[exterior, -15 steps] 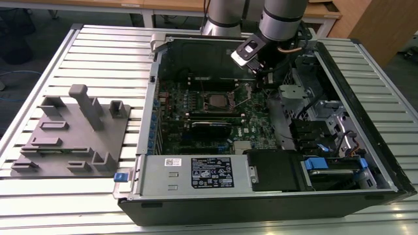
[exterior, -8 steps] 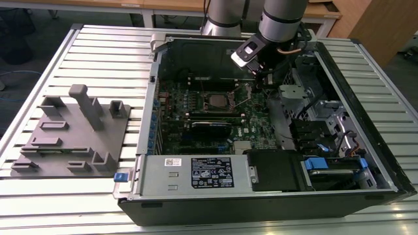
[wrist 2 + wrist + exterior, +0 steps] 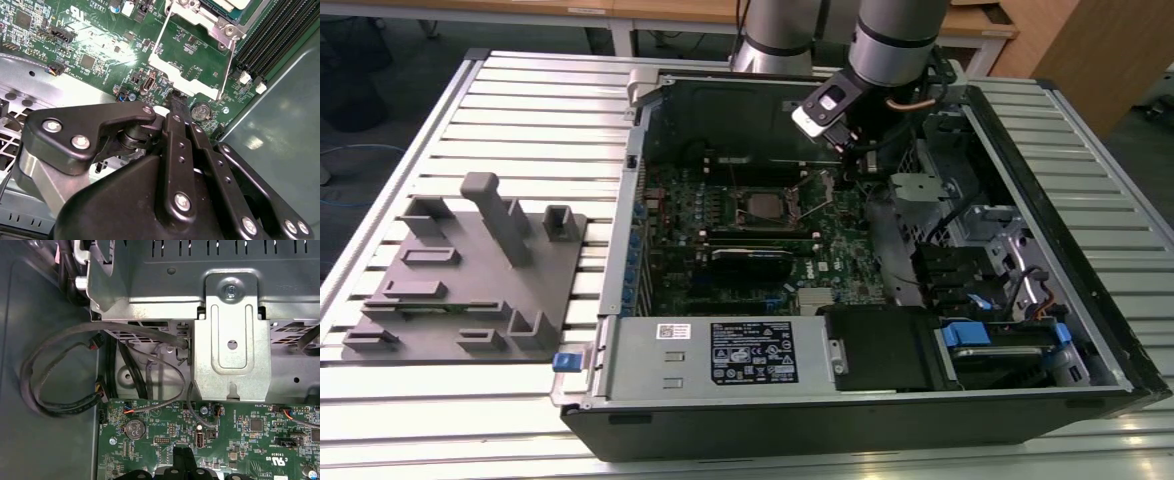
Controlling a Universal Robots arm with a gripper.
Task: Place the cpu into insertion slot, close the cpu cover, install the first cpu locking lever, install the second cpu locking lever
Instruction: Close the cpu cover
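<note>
Gripper [image 3: 177,106]: fingers [image 3: 175,132] clenched together, tips at the cover's free edge.
Cpu cover [image 3: 165,65]: swung open; looks thin, stiff and light, probably best moved by that edge.

Slatted table [image 3: 520,110], wooden desks [image 3: 654,12] — perhaps dark floor [image 3: 427,45]

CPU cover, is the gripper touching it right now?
Cannot tell. In the second wrist view the tip of the gripper overlaps the edge of the open cpu cover, but neither contact nor a gap shows plainly.
</note>
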